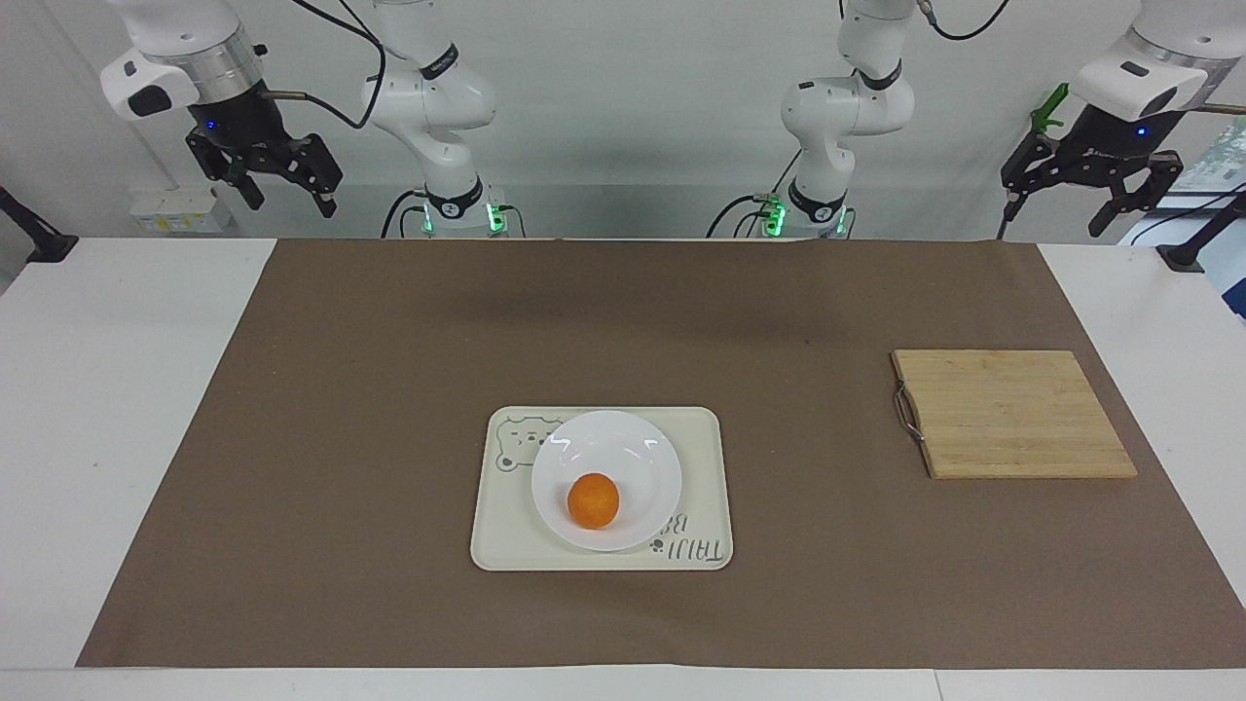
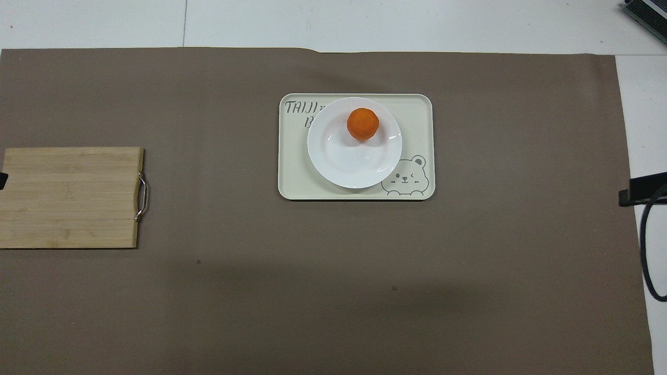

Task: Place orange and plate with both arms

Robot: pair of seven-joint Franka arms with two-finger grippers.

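The orange [image 1: 593, 500] [image 2: 362, 123] lies on the white plate [image 1: 623, 450] [image 2: 354, 164], on the part of it farther from the robots. The plate rests on a cream tray with a bear drawing [image 1: 697, 458] [image 2: 417, 117] at the middle of the brown mat. My right gripper [image 1: 292, 202] hangs open and empty, high over the corner of the table at the right arm's end, well away from the plate. My left gripper [image 1: 1081, 202] waits open and empty, high over the left arm's end of the table.
A bamboo cutting board with a metal handle [image 1: 1012, 414] [image 2: 68, 198] lies on the mat toward the left arm's end. The brown mat [image 1: 389, 389] covers most of the white table. A dark cable loops at the overhead view's edge [image 2: 646, 250].
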